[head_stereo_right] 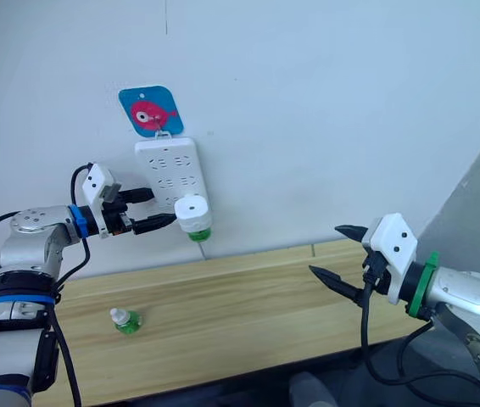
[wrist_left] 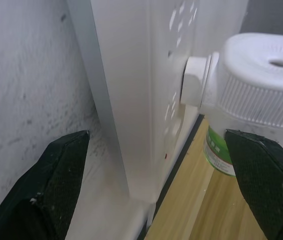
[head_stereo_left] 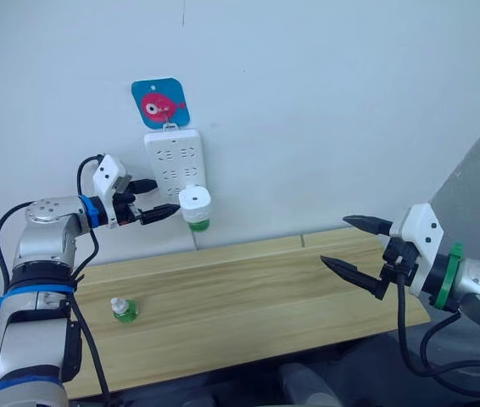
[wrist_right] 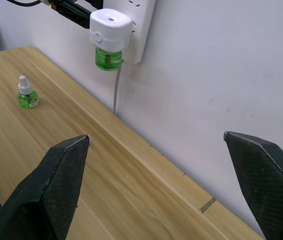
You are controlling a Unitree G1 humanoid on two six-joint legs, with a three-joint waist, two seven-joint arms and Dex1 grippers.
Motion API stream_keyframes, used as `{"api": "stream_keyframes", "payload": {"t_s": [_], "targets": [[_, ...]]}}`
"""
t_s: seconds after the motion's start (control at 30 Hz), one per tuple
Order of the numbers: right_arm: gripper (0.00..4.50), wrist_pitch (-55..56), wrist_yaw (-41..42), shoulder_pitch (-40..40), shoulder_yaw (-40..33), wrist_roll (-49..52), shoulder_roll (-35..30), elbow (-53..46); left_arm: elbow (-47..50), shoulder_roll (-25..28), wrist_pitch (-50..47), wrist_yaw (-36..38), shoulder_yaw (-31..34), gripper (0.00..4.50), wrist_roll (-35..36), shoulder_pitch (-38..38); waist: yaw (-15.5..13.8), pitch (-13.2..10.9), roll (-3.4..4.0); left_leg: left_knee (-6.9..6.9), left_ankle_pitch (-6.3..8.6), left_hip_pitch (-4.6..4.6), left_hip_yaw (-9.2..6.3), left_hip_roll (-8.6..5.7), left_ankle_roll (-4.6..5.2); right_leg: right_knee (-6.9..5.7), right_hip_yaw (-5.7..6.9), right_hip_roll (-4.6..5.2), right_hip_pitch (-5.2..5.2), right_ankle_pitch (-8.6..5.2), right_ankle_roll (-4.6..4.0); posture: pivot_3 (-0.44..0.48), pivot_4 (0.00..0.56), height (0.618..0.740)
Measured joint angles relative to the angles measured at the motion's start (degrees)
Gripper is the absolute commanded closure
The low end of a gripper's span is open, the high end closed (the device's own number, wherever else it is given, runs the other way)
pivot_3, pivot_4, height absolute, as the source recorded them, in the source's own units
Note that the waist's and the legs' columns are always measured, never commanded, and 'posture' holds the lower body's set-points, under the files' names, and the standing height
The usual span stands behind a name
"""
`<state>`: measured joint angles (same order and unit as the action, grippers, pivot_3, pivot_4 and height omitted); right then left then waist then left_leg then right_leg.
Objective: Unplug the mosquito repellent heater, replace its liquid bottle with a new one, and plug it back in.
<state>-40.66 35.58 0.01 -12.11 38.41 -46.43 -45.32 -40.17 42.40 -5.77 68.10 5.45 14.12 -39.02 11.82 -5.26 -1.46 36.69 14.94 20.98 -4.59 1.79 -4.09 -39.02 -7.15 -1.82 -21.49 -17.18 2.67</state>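
Note:
The white mosquito repellent heater [head_stereo_left: 194, 202] is plugged into the lower right of a white power strip [head_stereo_left: 172, 161] on the wall, with a green bottle [head_stereo_left: 198, 224] hanging under it. My left gripper [head_stereo_left: 160, 198] is open, its fingertips just left of the heater and not touching it. In the left wrist view the heater [wrist_left: 261, 85] sits by one finger and the strip [wrist_left: 141, 90] stands between the two. The new green bottle with a white cap [head_stereo_left: 124, 309] stands on the wooden table [head_stereo_left: 248, 297], front left. My right gripper [head_stereo_left: 354, 246] hangs open over the table's right end, holding nothing.
A blue card with a pink fish [head_stereo_left: 160, 103] hangs above the power strip. A thin cable [wrist_right: 115, 90] runs down the wall from the strip to the table. A grey panel [head_stereo_left: 477, 195] rises at the far right, beside the right arm.

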Motion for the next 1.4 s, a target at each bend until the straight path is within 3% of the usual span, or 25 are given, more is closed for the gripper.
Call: {"api": "stream_keyframes", "payload": {"t_s": [0.5,0.83,0.87,1.1,1.4], "targets": [[0.00,-2.7,-3.6,-3.0,0.5,2.0,0.6,-1.2,-2.6,-1.7,-1.1,3.6,-1.1,0.00,-0.5,-3.5,0.5,-0.8,-0.03,0.26,0.00,0.75,-0.15,-0.03,0.00,-0.03,0.09,0.00,-0.54,0.03,0.05,-0.256,0.098,0.740],[0.00,-3.6,-4.5,-3.3,1.0,3.2,0.7,-1.3,-2.2,-1.7,-2.5,5.3,-0.7,3.11,0.5,-3.7,0.6,-0.8,0.02,0.26,0.00,0.84,-0.17,-0.04,0.00,-0.04,0.11,0.00,-0.64,0.04,0.06,-0.256,0.098,0.740],[0.00,-3.6,-4.6,-3.3,1.0,3.2,0.7,-1.3,-2.0,-1.7,-2.5,5.4,-0.8,3.22,0.5,-3.7,0.5,-0.8,0.02,0.26,0.00,0.84,-0.17,-0.05,0.00,-0.04,0.10,0.00,-0.64,0.04,0.06,-0.247,0.098,0.740],[0.00,-3.5,-6.0,-6.7,5.1,2.7,3.0,-1.3,1.9,-3.1,-6.4,5.0,-0.5,3.22,1.6,-2.9,0.4,-1.0,-0.03,0.28,0.00,0.91,-0.21,-0.07,0.00,-0.04,0.10,0.00,-0.66,0.05,0.08,-0.243,0.099,0.740],[0.00,-7.5,-17.6,-22.2,18.4,-2.5,19.2,5.8,10.9,-3.2,-12.9,2.2,1.3,3.22,4.1,1.6,0.8,-1.2,0.07,0.27,0.00,0.97,-0.33,-0.06,-0.01,-0.10,0.15,0.02,-0.74,0.06,0.07,-0.245,0.101,0.740]]}}
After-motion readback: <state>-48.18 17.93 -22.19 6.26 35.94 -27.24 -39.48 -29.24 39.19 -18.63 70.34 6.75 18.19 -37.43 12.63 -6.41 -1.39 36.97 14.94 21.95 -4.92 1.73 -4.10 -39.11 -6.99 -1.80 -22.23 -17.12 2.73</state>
